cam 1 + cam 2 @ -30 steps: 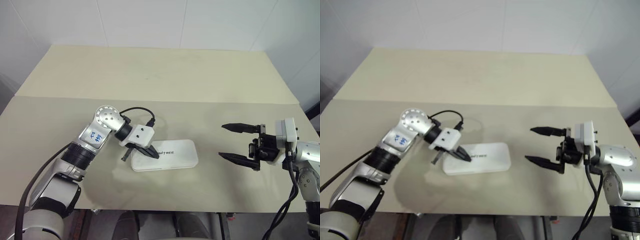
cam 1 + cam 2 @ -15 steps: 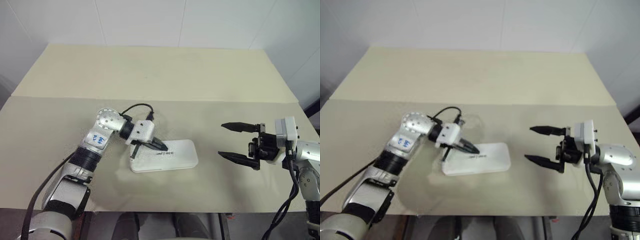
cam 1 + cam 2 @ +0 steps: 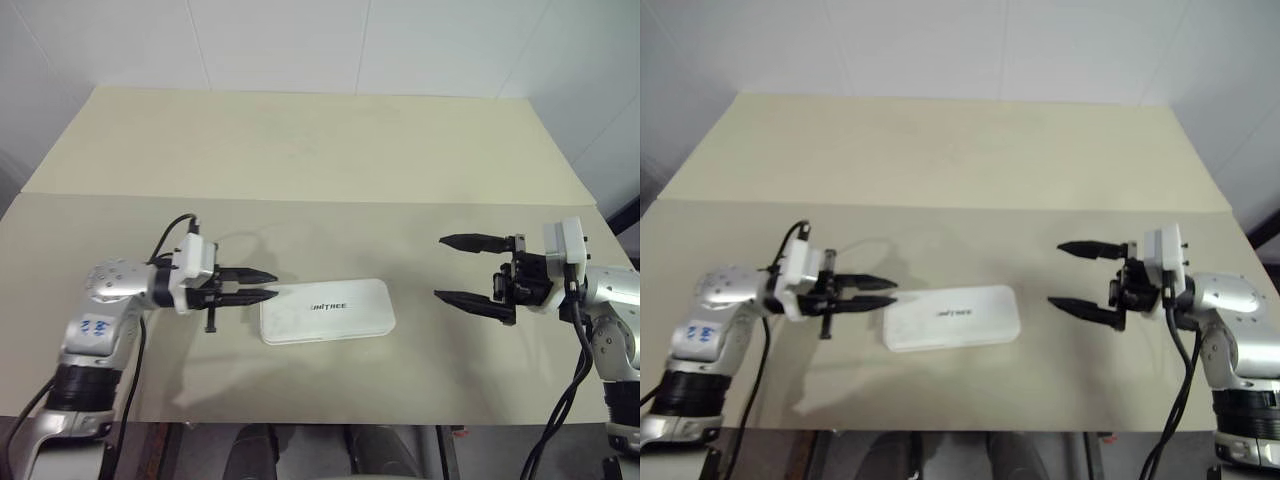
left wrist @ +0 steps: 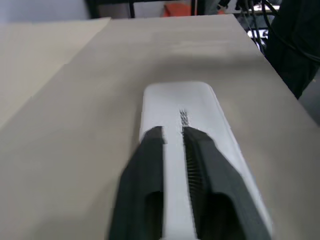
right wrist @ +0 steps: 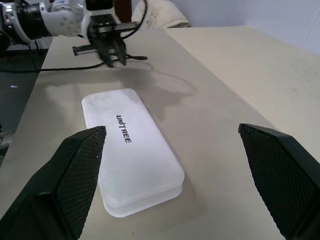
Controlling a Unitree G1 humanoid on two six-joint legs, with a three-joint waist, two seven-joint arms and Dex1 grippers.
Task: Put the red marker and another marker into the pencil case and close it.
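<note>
The white pencil case (image 3: 327,311) lies flat and closed in the middle of the table, lettering up. My left gripper (image 3: 272,284) hovers level just off the case's left end, pointing at it, its black fingers (image 4: 150,165) a narrow gap apart with nothing between them. The left wrist view looks along the lid (image 4: 185,102). My right gripper (image 3: 440,267) stands wide open and empty to the right of the case, a short gap away, pointing at it. The red marker and the other marker are out of view.
The beige table (image 3: 300,150) stretches far behind the case, with a fold line running across it. Its front edge lies just below the case. A black cable loops off my left wrist (image 3: 172,228).
My left arm has swung left, off the lid of the case where it rested shut, and its fingers have parted a little. The case and right gripper have stayed put.
</note>
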